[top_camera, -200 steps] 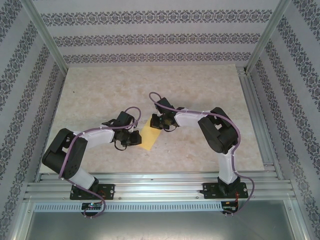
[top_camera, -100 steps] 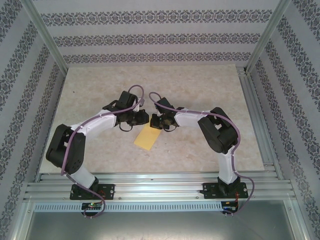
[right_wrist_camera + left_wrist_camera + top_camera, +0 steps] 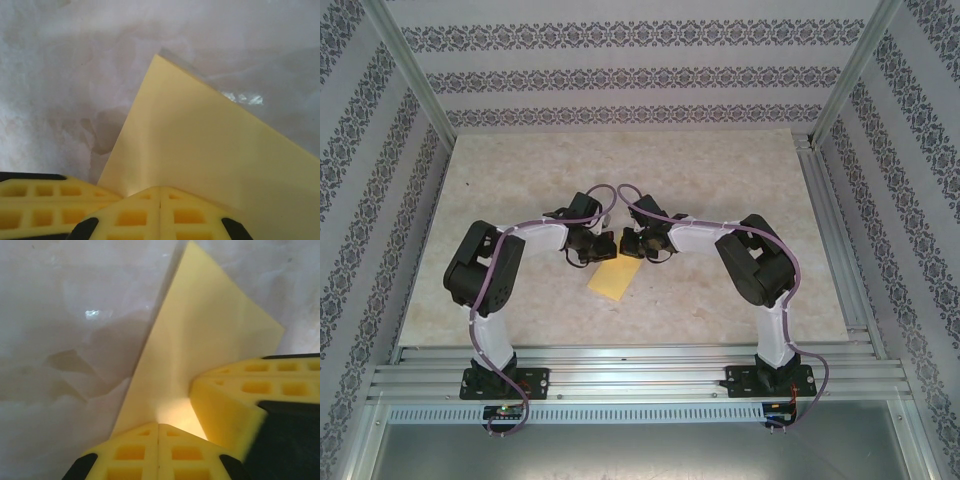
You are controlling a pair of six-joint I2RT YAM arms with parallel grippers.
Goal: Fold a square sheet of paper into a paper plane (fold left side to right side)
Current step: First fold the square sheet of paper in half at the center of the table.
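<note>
The square sheet of paper [image 3: 610,282] lies flat on the table as a narrow mustard-yellow rectangle, tilted, between the two arms. My left gripper [image 3: 608,246] and right gripper [image 3: 626,245] meet tip to tip at its far end. In the left wrist view the left gripper [image 3: 158,426] is shut, its tips down on the paper [image 3: 210,330], with the right gripper's fingers [image 3: 225,395] close beside. In the right wrist view the right gripper [image 3: 160,189] is shut too, tips on the paper [image 3: 210,135], the left gripper's fingers [image 3: 40,192] at its left.
The pale marbled table [image 3: 720,180] stretches around the paper. Patterned walls and metal posts [image 3: 415,70] enclose it. An aluminium rail frame [image 3: 640,372] runs along the near edge, where the arm bases are bolted.
My left gripper swung from the paper's left side up to its far end, closed, and now meets the right gripper. The paper lies in about the same place. The right arm stayed put.
</note>
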